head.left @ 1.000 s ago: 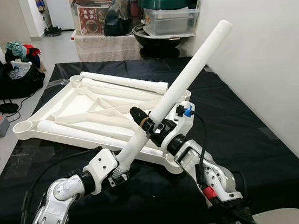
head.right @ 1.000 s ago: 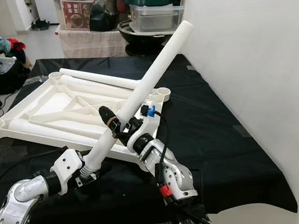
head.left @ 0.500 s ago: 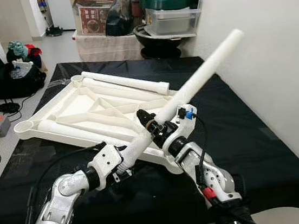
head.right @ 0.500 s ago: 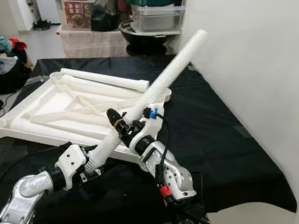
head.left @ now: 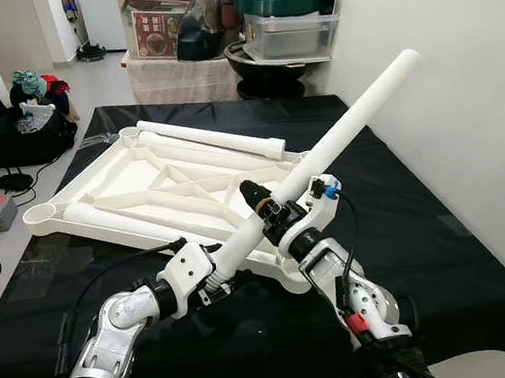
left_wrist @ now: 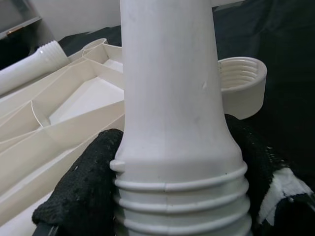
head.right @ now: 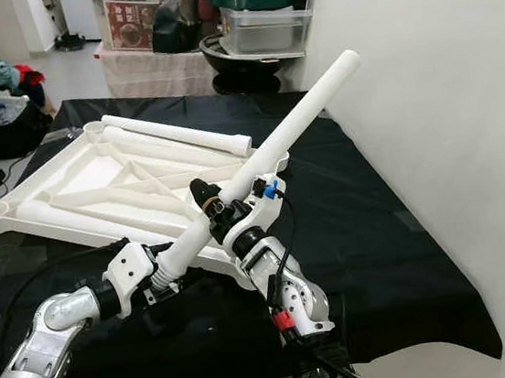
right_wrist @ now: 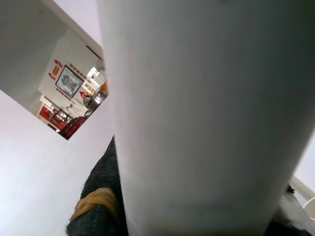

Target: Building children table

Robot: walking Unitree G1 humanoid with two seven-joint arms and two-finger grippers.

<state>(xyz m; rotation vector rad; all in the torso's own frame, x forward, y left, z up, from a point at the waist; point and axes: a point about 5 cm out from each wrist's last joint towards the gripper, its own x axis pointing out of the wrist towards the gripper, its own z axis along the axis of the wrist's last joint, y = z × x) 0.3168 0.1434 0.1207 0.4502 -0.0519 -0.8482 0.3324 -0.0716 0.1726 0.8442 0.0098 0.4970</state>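
Since a second ago, both claws shift right and forward with the leg (head.left: 322, 153), whose far end now sits lower and nearer the wall (head.left: 460, 80); the tilt is flatter. Left claw (head.left: 215, 272) clamps the leg's threaded lower end, its black fingers (left_wrist: 83, 187) pressed on either side of the threads. Right claw (head.left: 269, 213) grips the leg partway up, just above and ahead of the left claw, fingers closed around the tube. From the right claw the leg rises diagonally forward and right, clear of everything below.

Under and ahead of both claws lies the tabletop (head.left: 142, 189), upside down on the black-covered counter (head.left: 404, 226), ribs showing. Its near corner socket (left_wrist: 241, 83) sits just beyond the left claw, threaded and open, apart from the leg's end. A second leg (head.left: 209, 139) lies across the tabletop's far edge, well beyond both claws. Boxes and a green pot (head.left: 277, 1) stand past the counter.
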